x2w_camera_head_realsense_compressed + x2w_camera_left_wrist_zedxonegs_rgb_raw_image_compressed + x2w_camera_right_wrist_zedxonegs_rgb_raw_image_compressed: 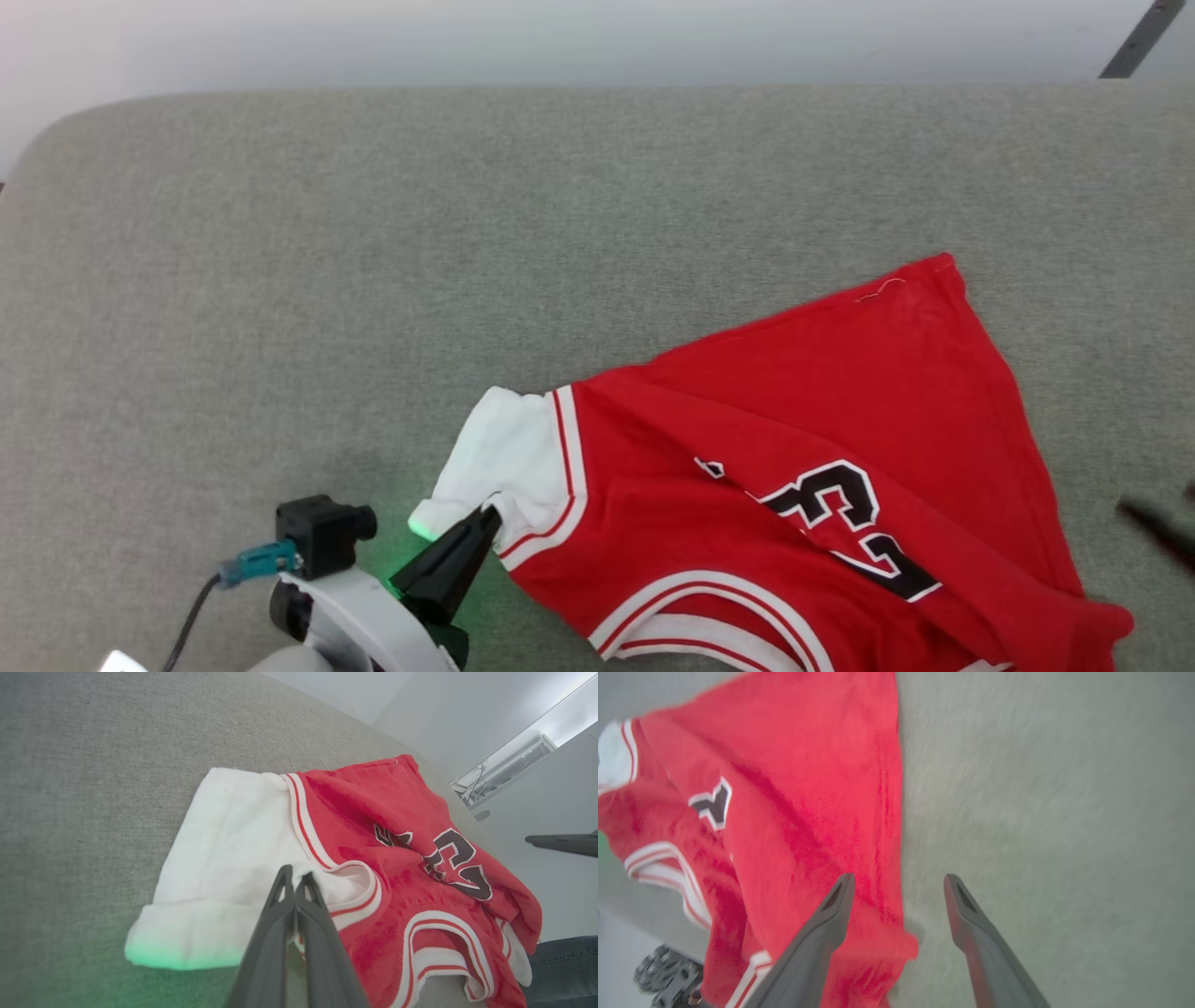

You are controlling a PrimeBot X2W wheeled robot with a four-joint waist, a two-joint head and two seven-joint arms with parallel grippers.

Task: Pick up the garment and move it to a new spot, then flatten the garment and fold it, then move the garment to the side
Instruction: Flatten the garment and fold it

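**Red jersey on a grey bench, one sleeve pinched by the left gripper**

A red garment (803,401) lies rumpled on a grey fabric-covered bench (373,233), on the bench's near right part in the head view. Its hem reaches toward the middle of the bench, and its black number (840,523), outlined in white, is creased by a fold. The white sleeve (504,448) points toward the bench's left side. The left gripper (295,877) has its two dark fingers pressed together on the sleeve's white cloth. A green glow tints the sleeve's edge. The right gripper (899,882) hangs with its fingers apart, one above the red cloth and one above bare bench.
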